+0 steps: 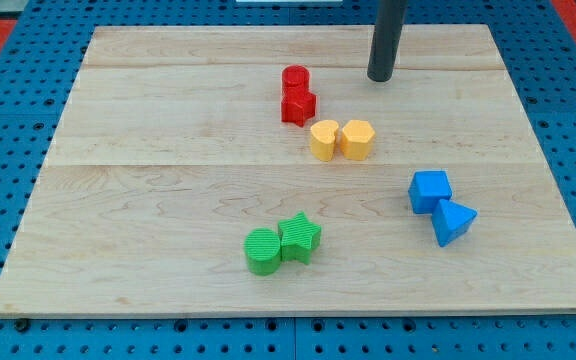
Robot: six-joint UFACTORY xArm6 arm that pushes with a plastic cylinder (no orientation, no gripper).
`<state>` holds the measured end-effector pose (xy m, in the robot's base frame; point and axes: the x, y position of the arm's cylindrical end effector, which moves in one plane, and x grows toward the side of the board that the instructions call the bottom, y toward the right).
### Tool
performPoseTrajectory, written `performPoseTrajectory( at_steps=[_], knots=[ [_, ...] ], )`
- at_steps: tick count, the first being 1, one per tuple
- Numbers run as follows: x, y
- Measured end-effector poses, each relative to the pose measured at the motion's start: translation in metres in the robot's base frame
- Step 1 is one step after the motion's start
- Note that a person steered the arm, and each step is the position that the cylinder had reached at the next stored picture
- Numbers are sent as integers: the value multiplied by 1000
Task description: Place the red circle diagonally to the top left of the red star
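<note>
Camera view shows the red circle (295, 78) touching the far side of the red star (298, 105), almost straight behind it rather than far-left. We judge the approach is in hand: our tip (379, 78), bare and holding nothing, stands right of the circle, apart. Next we nudge it leftward. Yellow blocks (341, 139) sit near-right of the star; green (282, 243) and blue (440, 204) lie well clear.

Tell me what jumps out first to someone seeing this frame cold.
The dark rod dropping in from the view's top, my tip resting on bare board right of the red circle, which touches the red star just below it. Then the colour pairs: two yellow blocks at centre, green circle and green star low, blue cube and blue triangle at right.
</note>
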<state>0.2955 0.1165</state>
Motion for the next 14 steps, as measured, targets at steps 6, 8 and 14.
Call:
performPoseTrajectory(
  at_steps=[6, 8, 14],
  knots=[
    [7, -230],
    [-32, -232],
    [-77, -275]
  ],
)
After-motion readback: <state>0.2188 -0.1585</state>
